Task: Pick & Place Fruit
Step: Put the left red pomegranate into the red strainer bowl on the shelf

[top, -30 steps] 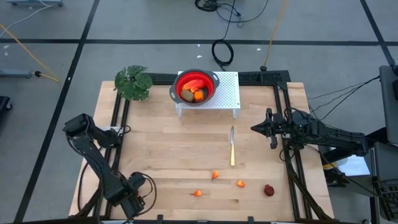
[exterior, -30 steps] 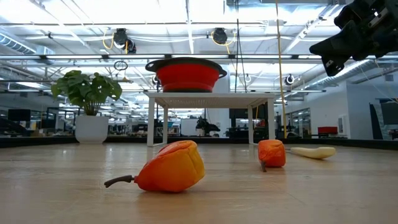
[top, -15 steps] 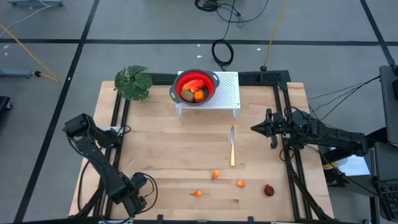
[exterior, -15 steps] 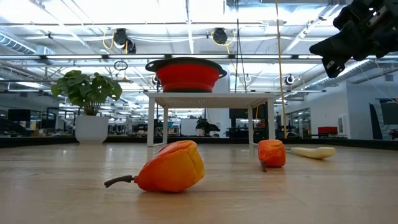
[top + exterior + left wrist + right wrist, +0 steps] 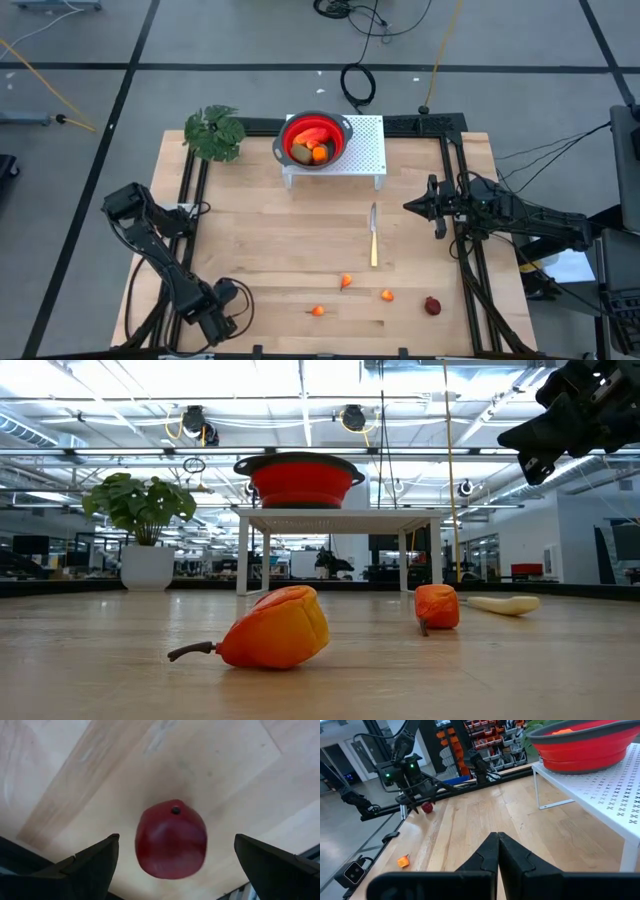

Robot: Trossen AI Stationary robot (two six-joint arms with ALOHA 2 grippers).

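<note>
Nearby, knife (image 5: pixel 374 240), plant (image 5: pixel 214 134), perhaps unobstructing.

table (image 5: pixel 300 250): pale wood planks, smooth, low sheen; bowl (image 5: pixel 316 139): red plastic, matt, dark rim; stand (image 5: pixel 365 150): white perforated metal; red fruit (image 5: pixel 171 839): smooth, faintly glossy; fingers (image 5: pixel 82 865): matt black

No readable text, label, brand, number or sign is showing in any view; the shelves and bins in the room behind the table are appearing too small and blurred for any lettering to be made out
</note>
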